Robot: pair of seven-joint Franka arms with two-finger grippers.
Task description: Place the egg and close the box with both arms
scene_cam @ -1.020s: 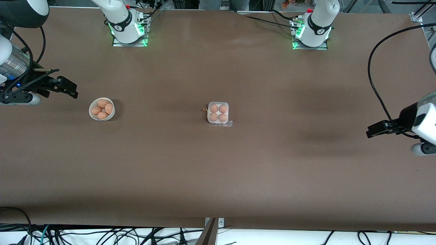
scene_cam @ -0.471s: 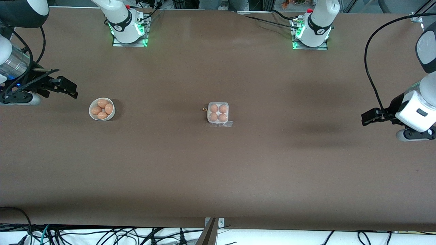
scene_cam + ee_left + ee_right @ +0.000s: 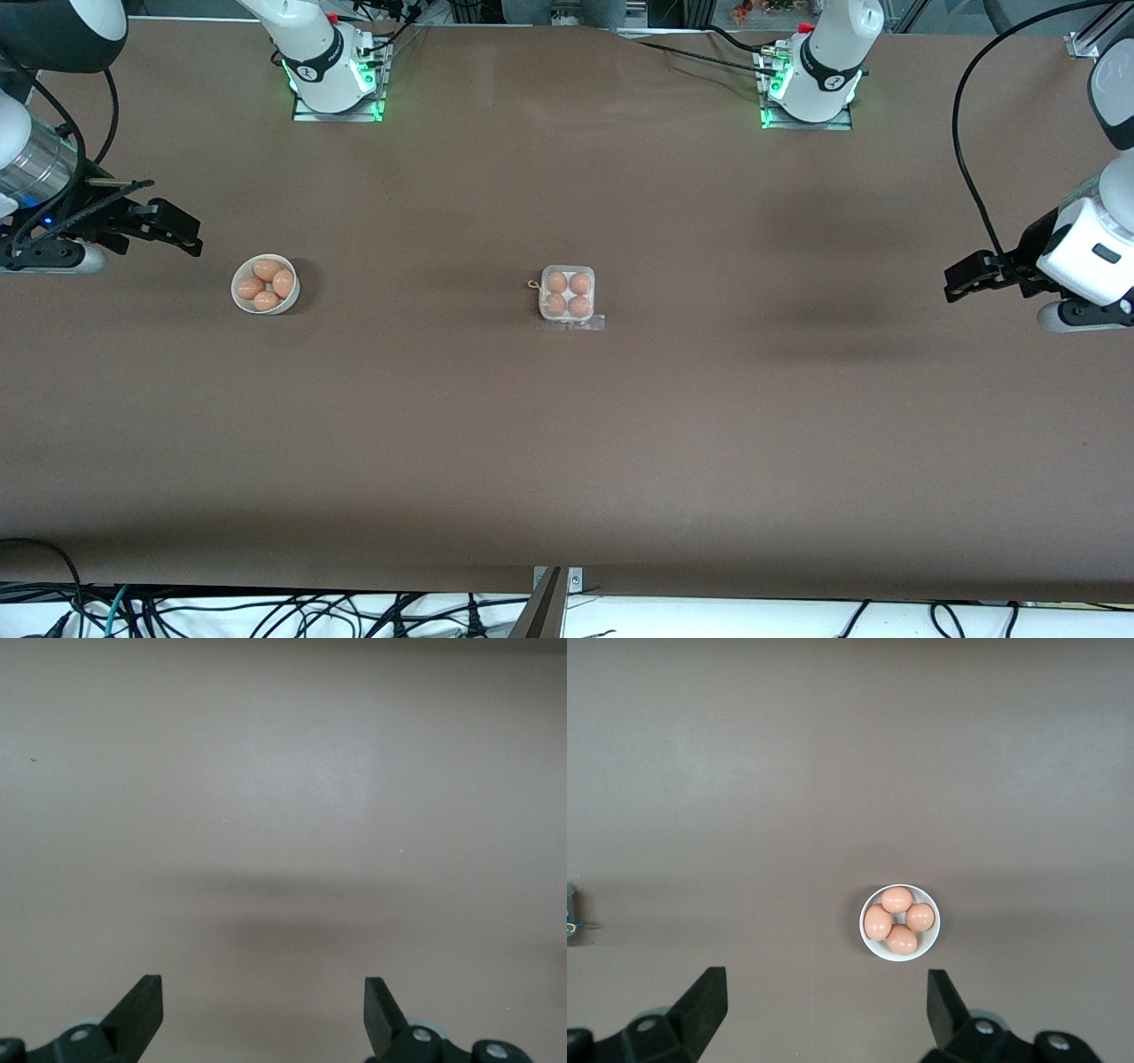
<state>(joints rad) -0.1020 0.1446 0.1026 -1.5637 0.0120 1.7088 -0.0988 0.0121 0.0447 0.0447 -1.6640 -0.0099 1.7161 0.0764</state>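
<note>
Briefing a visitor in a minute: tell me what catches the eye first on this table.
The box at the table's middle, all four cells filled with orange-brown eggs. Next, the white bowl holding four more eggs, toward the right arm's end. Both arms hang back at the table's ends, the left hand and right hand open and empty.
</note>
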